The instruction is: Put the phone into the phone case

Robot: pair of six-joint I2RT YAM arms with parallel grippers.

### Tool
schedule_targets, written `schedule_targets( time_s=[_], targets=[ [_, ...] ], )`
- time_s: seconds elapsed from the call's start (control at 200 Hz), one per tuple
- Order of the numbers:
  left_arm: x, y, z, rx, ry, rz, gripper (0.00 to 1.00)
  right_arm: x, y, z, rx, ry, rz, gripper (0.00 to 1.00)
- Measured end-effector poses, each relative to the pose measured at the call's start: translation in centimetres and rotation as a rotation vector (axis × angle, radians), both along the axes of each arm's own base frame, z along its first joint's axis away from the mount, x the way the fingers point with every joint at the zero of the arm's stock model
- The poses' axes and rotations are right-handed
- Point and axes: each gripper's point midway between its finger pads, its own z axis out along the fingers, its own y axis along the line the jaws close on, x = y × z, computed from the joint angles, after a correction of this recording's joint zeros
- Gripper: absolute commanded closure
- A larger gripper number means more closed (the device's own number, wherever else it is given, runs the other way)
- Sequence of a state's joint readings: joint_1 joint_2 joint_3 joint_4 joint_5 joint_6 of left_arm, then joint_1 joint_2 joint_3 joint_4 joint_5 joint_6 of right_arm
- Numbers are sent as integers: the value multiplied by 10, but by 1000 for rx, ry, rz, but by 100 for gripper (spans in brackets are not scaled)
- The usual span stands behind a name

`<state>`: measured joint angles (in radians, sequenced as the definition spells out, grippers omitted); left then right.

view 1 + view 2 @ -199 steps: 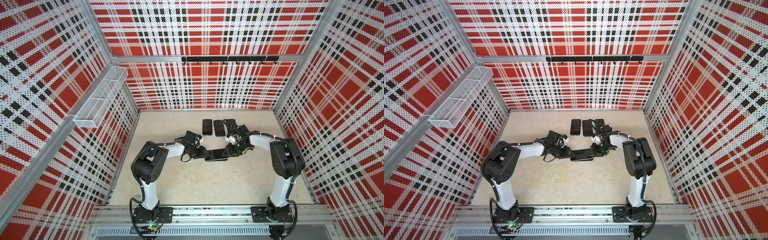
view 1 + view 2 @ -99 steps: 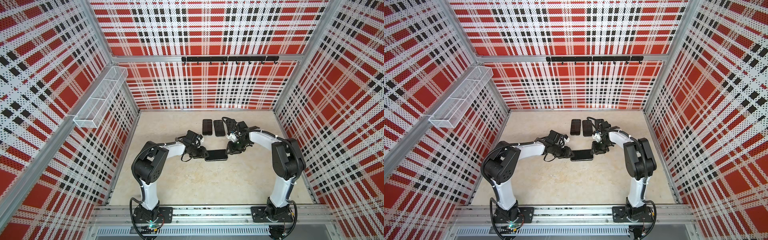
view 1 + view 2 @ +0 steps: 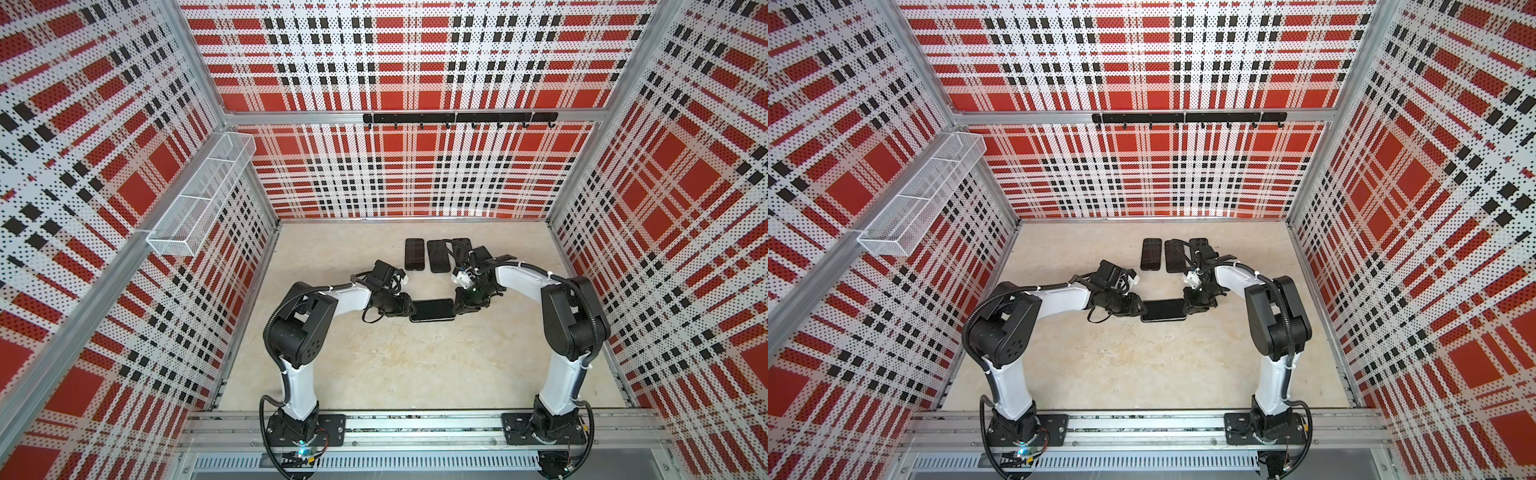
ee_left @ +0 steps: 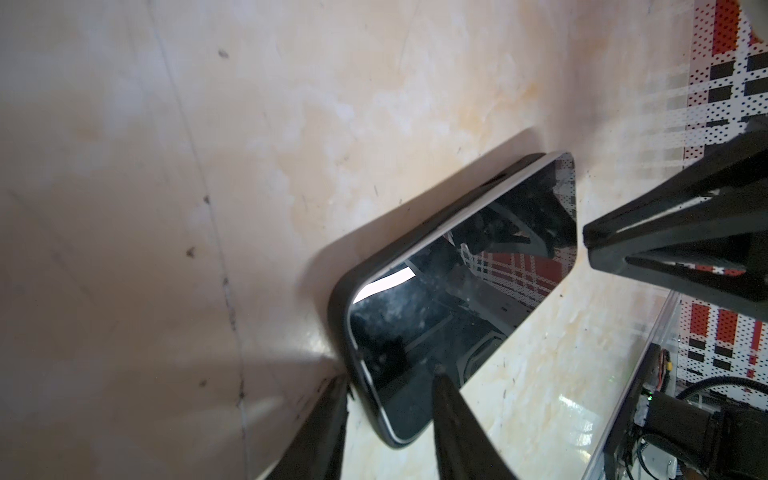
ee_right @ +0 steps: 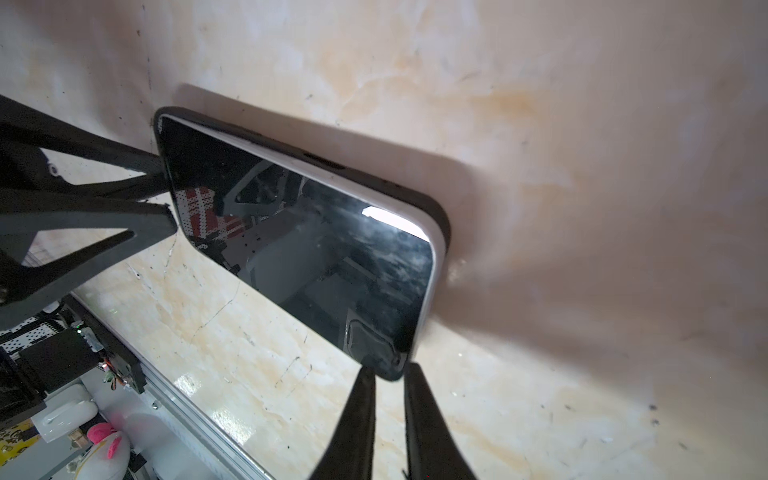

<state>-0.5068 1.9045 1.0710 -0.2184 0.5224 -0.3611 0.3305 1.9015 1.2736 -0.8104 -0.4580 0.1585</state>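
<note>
Phone [image 3: 432, 309] lies screen-up in case [image 4: 338, 324] mid-table [image 3: 374, 365], one long edge sitting proud of the case wall. Left gripper [image 3: 410, 310] has its jaws apart, straddling the phone's end. Right gripper [image 3: 456, 308] is nearly closed at the opposite corner; can't tell if it's pinching.

The glossy black phone [image 4: 478, 291] lies screen-up, partly seated in the black phone case [image 4: 337, 311], one white long edge still proud, on the beige table [image 3: 374, 365].

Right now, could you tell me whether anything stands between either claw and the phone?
Nothing visible does: the left claw and the right claw each sit at one end of the phone, lying in the phone case.
</note>
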Motion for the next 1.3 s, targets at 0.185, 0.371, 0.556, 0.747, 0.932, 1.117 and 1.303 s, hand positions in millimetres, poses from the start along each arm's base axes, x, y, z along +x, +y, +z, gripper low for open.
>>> schedule_targets(
  time_s=[0.185,0.371,0.556,0.747,0.932,1.117,1.303],
  targets=[
    [0,0,-1,1,2,0,64,-3,5,-1,8,7,9,87],
    [0,0,-1,0,2,0,65,-8,8,-5,20,34,4,86],
    [0,0,-1,0,2,1,65,-5,5,-3,-5,22,-16,78],
    [0,0,-1,0,3,1,64,0,-8,-3,-88,-19,-37,67],
    [0,0,-1,0,3,1,64,1,-9,-7,-100,-13,-45,74],
    [0,0,-1,0,3,1,64,-1,-2,-10,-84,-4,-39,84],
    [0,0,-1,0,3,2,64,-2,0,-9,-74,4,-42,89]
  ],
)
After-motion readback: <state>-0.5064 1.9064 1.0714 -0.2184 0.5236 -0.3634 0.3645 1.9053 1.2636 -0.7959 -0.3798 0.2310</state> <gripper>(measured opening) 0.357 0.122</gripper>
